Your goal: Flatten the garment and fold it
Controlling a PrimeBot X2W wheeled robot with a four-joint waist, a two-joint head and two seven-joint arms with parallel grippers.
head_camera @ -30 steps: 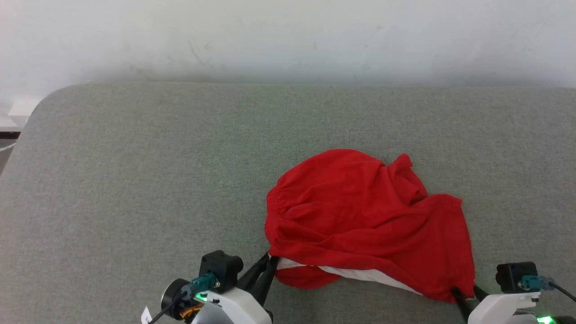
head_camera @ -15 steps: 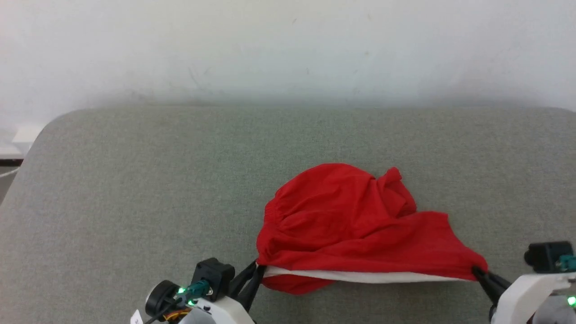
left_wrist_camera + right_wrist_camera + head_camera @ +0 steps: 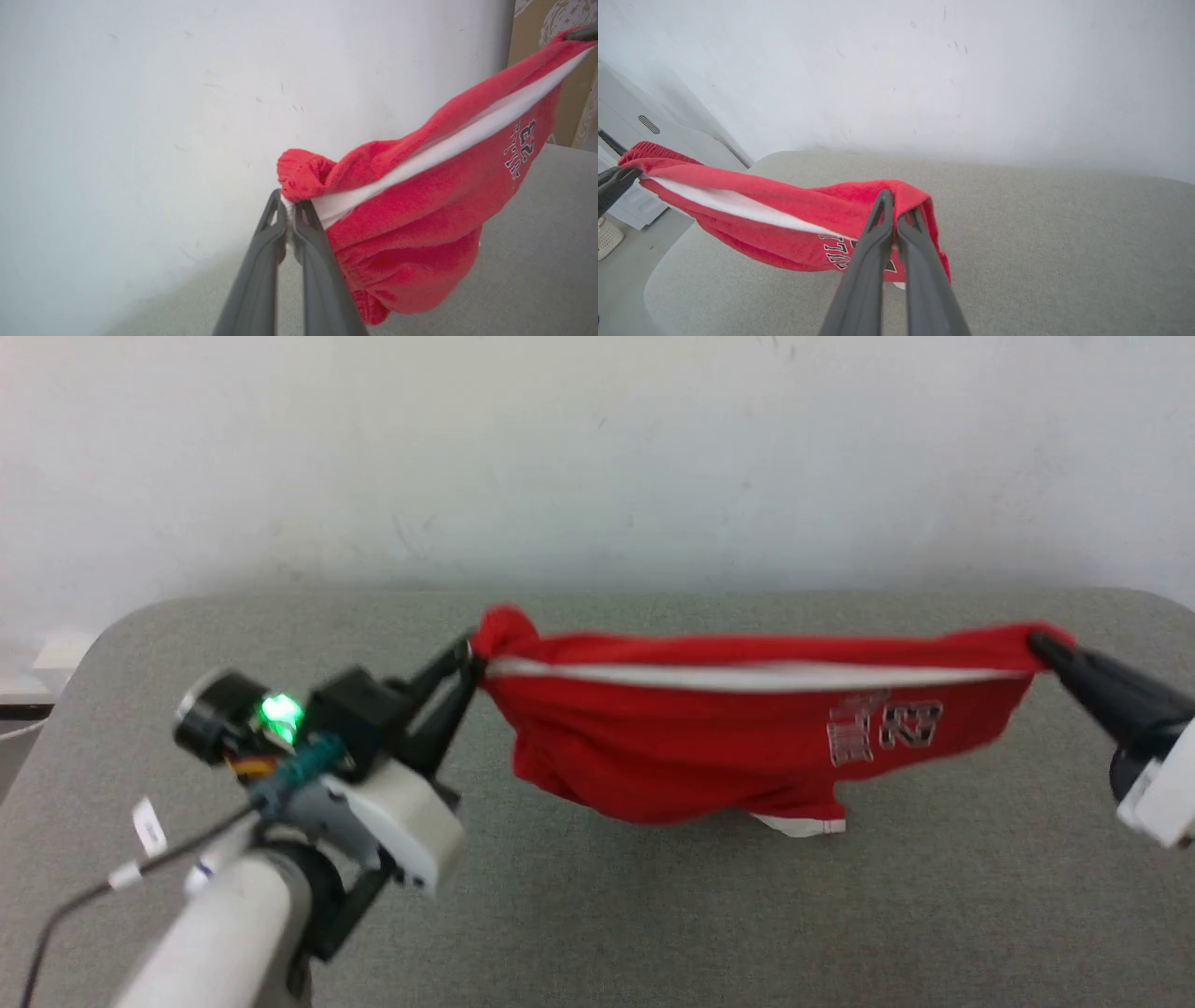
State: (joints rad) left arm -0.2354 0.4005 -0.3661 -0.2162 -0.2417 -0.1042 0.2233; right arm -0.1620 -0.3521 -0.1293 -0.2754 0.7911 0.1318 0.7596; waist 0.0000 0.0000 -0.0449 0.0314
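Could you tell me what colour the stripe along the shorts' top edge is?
White, on the red shorts; the left wrist view shows it best.

- Pale, scuffed wall running right across the back.
- Grey fabric-covered surface spread below it, with rounded corners.
- Off its edge, a white cabinet with a vent slot, grey floor beneath.

The lettering on the garment is smeared by blur in the head view, and it's half covered by the fingers of the right gripper in the right wrist view.
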